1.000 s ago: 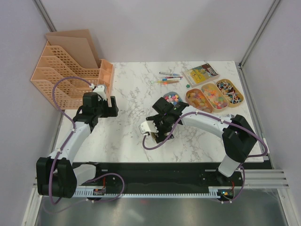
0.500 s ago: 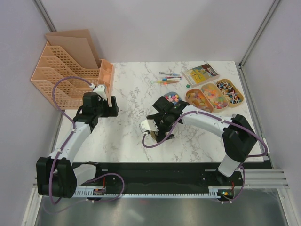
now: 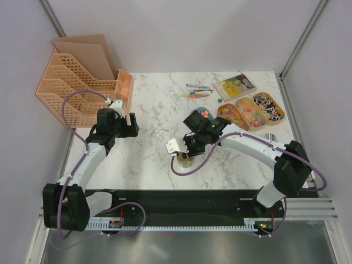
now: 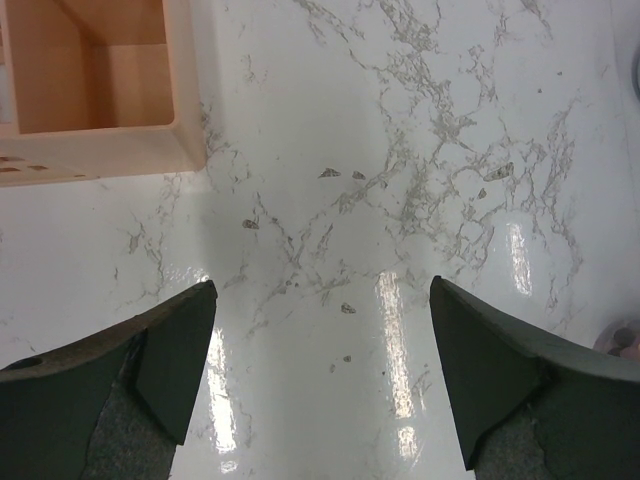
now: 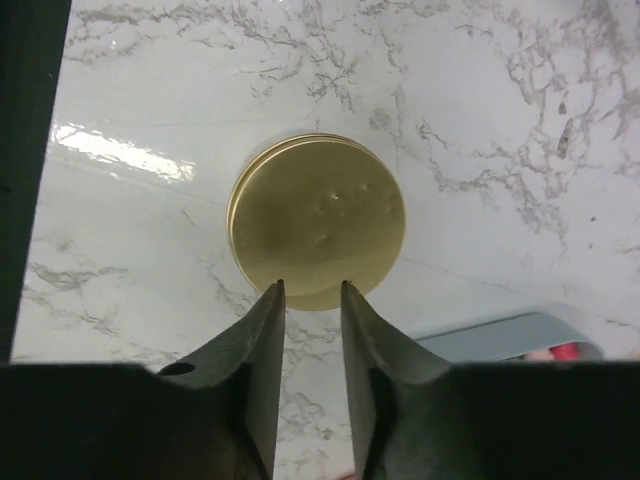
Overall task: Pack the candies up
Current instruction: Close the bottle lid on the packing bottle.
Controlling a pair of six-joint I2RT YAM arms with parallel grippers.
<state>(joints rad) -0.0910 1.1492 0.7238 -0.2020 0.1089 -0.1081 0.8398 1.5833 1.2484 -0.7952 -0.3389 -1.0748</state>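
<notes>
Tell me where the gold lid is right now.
The gold lid lies on top of a round container on the marble table, near the front edge around the middle in the top view, directly under the right pincer.

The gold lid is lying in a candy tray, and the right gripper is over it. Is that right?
Not quite: the place is wrong. The lid is lying on top of a round container on the marble table, as the top view shows. The right gripper is over it, as you said.
</notes>
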